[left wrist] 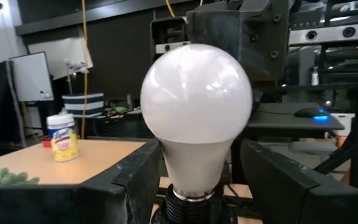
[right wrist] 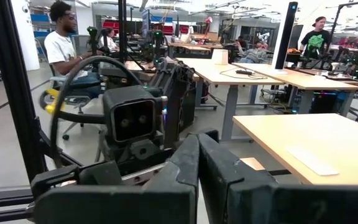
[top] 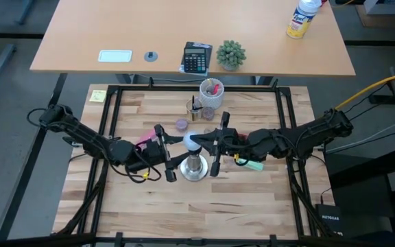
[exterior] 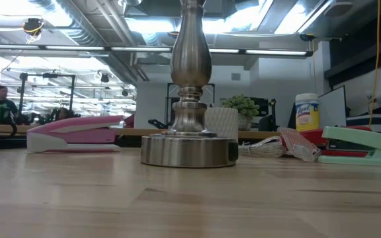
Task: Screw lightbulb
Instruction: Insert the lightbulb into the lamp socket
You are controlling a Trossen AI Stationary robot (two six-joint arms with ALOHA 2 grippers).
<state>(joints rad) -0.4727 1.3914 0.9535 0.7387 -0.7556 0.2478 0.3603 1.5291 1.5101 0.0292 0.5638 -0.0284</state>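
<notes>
Your lightbulb already sits base-down in the top of the metal stand, with its threaded end sunk into the dark socket collar directly between the left fingers. Those fingers stand apart on either side of the bulb's neck, and as far as the left wrist view shows, neither pad is touching the glass, so nothing is being turned right now. The left gripper reaches in beside the stand, with the bulb's white dome just beyond its tips. The right gripper comes in from the opposite side with its fingers pressed fully together and gripping nothing; they point toward the bulb from close by. So judge it this way: the bulb is placed and seems at least started in the thread, but you cannot tell from here how deep it has gone or whether it is snug. What is probably left is to close the left fingers on the bulb, give further turns, and then check it is seated. The stand's round base rests flat on the surface with a pink stapler lying to one side.
</notes>
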